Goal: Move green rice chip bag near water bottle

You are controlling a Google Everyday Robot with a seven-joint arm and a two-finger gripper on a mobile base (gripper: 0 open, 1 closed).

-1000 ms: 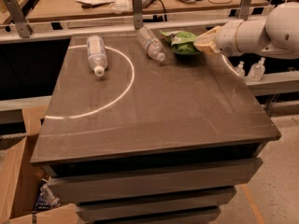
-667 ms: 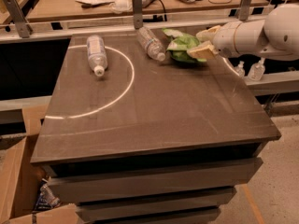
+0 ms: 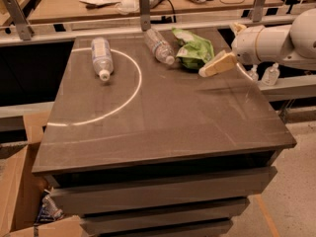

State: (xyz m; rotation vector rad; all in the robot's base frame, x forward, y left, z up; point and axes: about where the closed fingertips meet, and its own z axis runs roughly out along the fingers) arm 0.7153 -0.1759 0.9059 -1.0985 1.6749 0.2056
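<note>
The green rice chip bag (image 3: pixel 193 50) lies crumpled on the far part of the dark table (image 3: pixel 163 122), right beside the water bottle (image 3: pixel 159 46), which lies on its side with its white cap toward me. My gripper (image 3: pixel 219 53) is just right of the bag, at the table's far right. It is open and empty, and its lower cream finger (image 3: pixel 217 64) points at the bag without touching it.
A paler, whitish bottle (image 3: pixel 101 57) lies at the far left inside a white arc painted on the table. Two tiny pump bottles (image 3: pixel 270 74) stand on a ledge off the right edge. A rail with metal posts (image 3: pixel 143 6) runs behind the table. Cardboard boxes (image 3: pixel 19 181) are at lower left.
My gripper has let go of the green bag and drawn back to the right. The bag now rests on the table next to the water bottle.
</note>
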